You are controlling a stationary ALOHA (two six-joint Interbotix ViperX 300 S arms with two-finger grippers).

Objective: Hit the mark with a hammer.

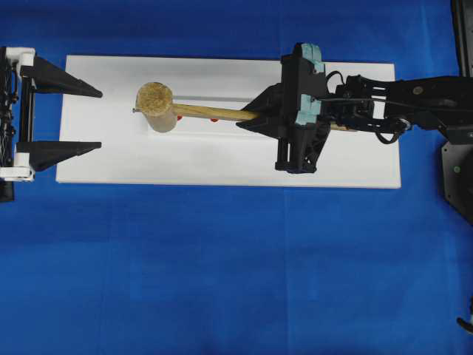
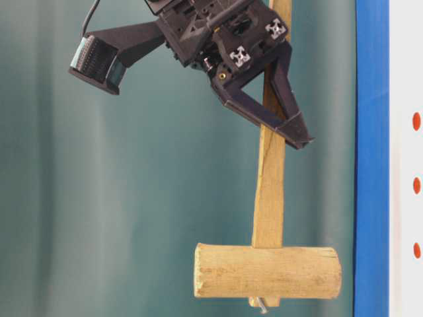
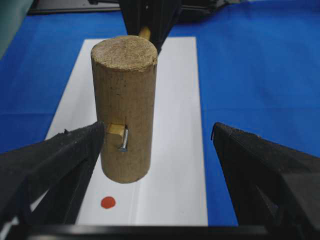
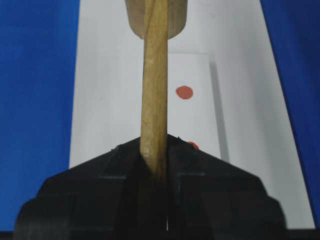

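Left gripper (image 3: 160, 165) fingers fill left-wrist foreground, spread wide, holding nothing, parked at board's left end. Right gripper (image 1: 255, 118) pinched on hammer (image 1: 157, 108) handle, partway along shaft. Hammer lifted, head hanging above white block (image 4: 195, 100), not touching. Mark (image 4: 184, 92): taking the dot showing just right of handle in right-wrist view, unstruck. Pickup done; aim roughly set. Left: swing down onto middle dot, head currently looks offset toward outer dot (image 3: 108, 202).

bright, even light with soft shadows; the right wrist view blurs the near hammer (image 4: 154, 95) handle and jaws.
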